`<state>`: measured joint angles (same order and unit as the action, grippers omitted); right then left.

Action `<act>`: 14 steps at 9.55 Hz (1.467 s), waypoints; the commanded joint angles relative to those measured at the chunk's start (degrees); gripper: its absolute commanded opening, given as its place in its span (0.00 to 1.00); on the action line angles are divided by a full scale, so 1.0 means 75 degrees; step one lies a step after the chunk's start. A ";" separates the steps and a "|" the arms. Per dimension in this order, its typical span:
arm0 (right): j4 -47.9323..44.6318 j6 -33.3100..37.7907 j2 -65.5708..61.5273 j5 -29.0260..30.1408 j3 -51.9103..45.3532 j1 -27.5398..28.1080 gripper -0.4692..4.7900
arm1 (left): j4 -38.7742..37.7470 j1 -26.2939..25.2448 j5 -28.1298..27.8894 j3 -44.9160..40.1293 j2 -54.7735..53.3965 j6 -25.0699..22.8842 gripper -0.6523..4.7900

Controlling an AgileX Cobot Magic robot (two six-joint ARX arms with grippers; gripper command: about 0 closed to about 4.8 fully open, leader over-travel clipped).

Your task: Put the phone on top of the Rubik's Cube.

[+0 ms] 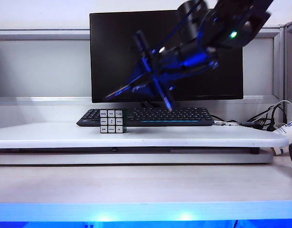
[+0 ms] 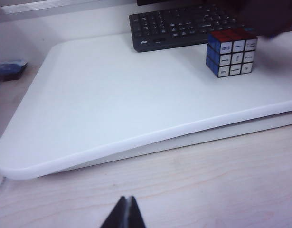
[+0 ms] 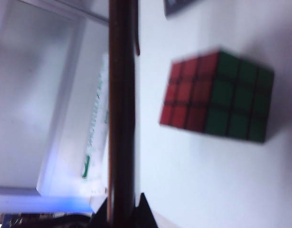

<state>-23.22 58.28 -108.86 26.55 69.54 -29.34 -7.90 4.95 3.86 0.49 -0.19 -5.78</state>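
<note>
Hovering above Rubik's Cube [image 3: 214, 97], jaw-clamped phone [image 3: 121, 109]

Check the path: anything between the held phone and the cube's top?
Nothing visible. The right gripper holds the phone in the air, above and right of the Rubik's Cube in the exterior view. The cube's red top is bare; the keyboard sits behind. The left gripper is shut, away.

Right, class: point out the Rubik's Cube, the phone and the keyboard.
Rubik's Cube [image 2: 231, 53]: left wrist view, its near corner edge.
phone [image 3: 121, 109]: right wrist view, its thin dark edge, held in the right gripper.
keyboard [image 1: 176, 115]: exterior view, its keys.
</note>
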 commanded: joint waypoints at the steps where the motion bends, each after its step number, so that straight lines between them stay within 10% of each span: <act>1: -0.0688 0.0280 -0.0210 -0.0006 0.0117 -0.0137 0.08 | 0.0102 -0.0009 -0.0003 -0.0006 -0.0003 -0.0026 0.11; 14: -0.2060 0.1606 -0.1343 -0.0119 0.0131 -0.0131 0.08 | 0.0096 -0.0009 -0.0003 -0.0006 -0.0003 -0.0026 0.11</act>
<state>-38.24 70.24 -118.98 25.50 70.28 -30.33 -7.90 4.95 3.84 0.49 -0.19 -5.78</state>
